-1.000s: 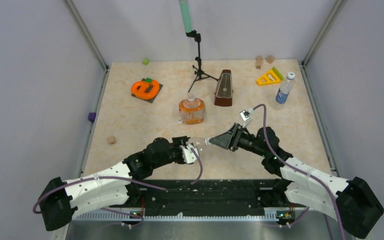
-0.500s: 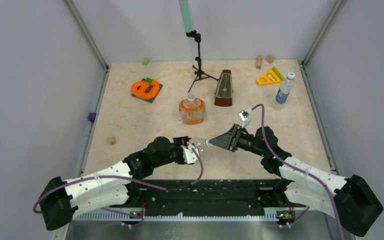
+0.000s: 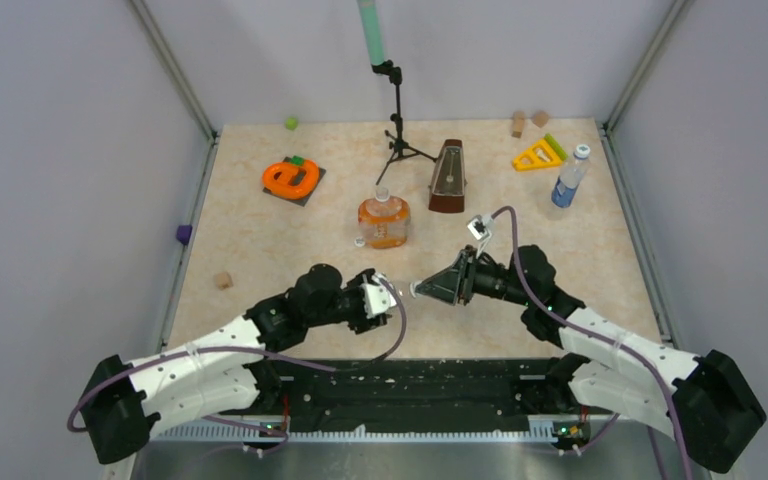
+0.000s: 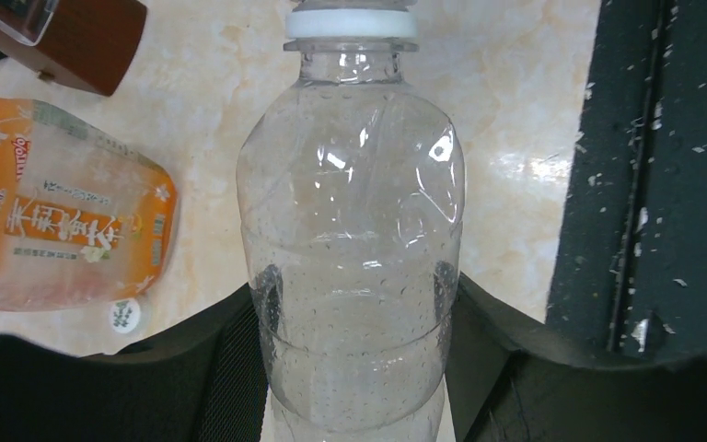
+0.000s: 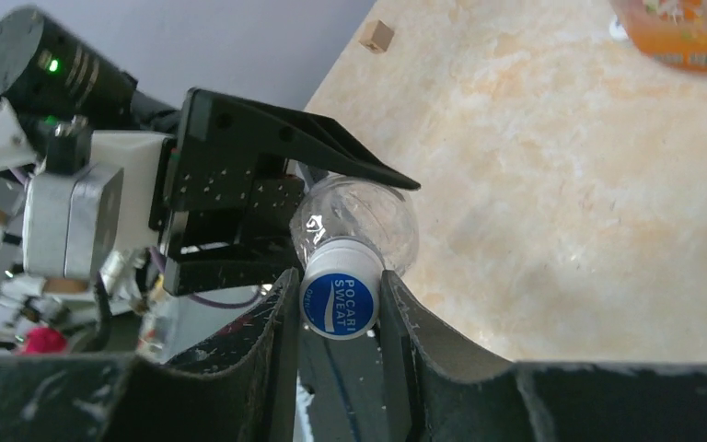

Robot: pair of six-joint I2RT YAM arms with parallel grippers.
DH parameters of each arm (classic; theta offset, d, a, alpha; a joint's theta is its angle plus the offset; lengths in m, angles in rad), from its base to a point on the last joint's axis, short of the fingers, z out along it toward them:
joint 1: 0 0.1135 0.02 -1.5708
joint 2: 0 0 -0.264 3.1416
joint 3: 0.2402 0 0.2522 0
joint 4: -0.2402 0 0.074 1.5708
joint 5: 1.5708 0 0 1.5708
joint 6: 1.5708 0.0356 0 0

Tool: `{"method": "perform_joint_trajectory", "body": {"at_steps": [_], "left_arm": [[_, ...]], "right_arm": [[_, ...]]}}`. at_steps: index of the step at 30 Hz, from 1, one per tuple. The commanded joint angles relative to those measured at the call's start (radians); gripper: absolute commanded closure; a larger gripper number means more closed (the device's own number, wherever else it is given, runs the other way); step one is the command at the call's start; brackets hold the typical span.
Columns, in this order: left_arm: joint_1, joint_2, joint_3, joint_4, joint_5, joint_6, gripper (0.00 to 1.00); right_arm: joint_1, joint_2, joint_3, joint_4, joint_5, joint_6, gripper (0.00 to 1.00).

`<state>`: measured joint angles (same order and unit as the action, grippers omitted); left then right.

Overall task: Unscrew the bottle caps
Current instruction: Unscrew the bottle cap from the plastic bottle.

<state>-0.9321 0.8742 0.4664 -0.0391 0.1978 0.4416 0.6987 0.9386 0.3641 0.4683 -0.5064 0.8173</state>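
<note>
Because the cap (image 5: pixel 339 304) is pinched only across its narrow ribbed side, we judge a slip to be the main risk. If the right pincer (image 3: pixel 418 290) turns without enough bite, its fingers could skate round the cap and leave it as tight as it is. The clear bottle (image 4: pixel 350 230) is thin and looks nearly empty, with only droplets inside. It could therefore spin along with the cap inside the left pincer (image 3: pixel 378 296), or buckle if squeezed harder. A cap that comes free and is then let go here might also drop onto the black rail at the desk's near edge, since the work is being done close to it.

The cap sits squarely between the right pincer's two fingers, touching both, with its blue printed top facing that wrist's camera. That pincer is closed down narrow on it. The left pincer stands moderately wide around the bottle's lower body, one finger pressed on each side. It holds the bottle on its side with the neck pointing at the right pincer. Bottle and cap are near the middle of the desk's (image 3: pixel 260 250) near edge, apparently lifted off its surface.

Further back, an orange bottle (image 3: pixel 383 222) stands mid-desk with a small white cap (image 4: pixel 125 314) lying just beside it. A blue-labelled bottle (image 3: pixel 567 180) stands near the far right corner.
</note>
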Motion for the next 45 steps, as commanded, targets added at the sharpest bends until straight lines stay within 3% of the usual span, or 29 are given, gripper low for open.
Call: {"method": "perform_joint_trajectory", "body": {"at_steps": [1,5,10,16,22,25,28,32,35,42,45], "left_arm": [[0.074,0.018,0.13,-0.03,0.246,-0.132,1.0],[0.125,0.016,0.153,-0.063,0.376,-0.138,1.0],[0.196,0.022,0.18,-0.083,0.552,-0.149,1.0],[0.211,0.075,0.232,-0.108,0.718,-0.178,1.0],[0.211,0.085,0.256,-0.087,0.757,-0.21,1.0],[0.211,0.07,0.251,-0.087,0.712,-0.213,1.0],[0.211,0.054,0.224,-0.067,0.61,-0.199,1.0],[0.209,0.02,0.222,-0.058,0.455,-0.227,1.0],[0.207,-0.001,0.206,-0.042,0.402,-0.203,1.0],[0.201,-0.015,0.192,-0.057,0.328,-0.188,1.0],[0.174,-0.033,0.155,-0.028,0.201,-0.156,1.0]], "right_arm": [[0.025,0.019,0.16,-0.125,-0.17,-0.322,0.96],[0.026,0.046,0.177,-0.136,-0.257,-0.428,0.96],[0.025,0.056,0.126,0.054,-0.426,-0.463,0.96],[0.025,0.055,0.187,-0.04,-0.534,-0.576,0.93],[0.025,0.031,0.18,-0.059,-0.543,-0.629,0.92],[0.025,0.036,0.177,-0.081,-0.523,-0.632,0.88],[0.025,0.037,0.182,-0.09,-0.477,-0.601,0.67],[0.025,0.011,0.219,-0.213,-0.259,-0.606,0.52],[0.025,-0.005,0.248,-0.229,-0.273,-0.598,0.33],[0.025,-0.058,0.214,-0.199,-0.283,-0.513,0.28],[0.025,-0.112,0.154,-0.125,-0.173,-0.39,0.28]]}}
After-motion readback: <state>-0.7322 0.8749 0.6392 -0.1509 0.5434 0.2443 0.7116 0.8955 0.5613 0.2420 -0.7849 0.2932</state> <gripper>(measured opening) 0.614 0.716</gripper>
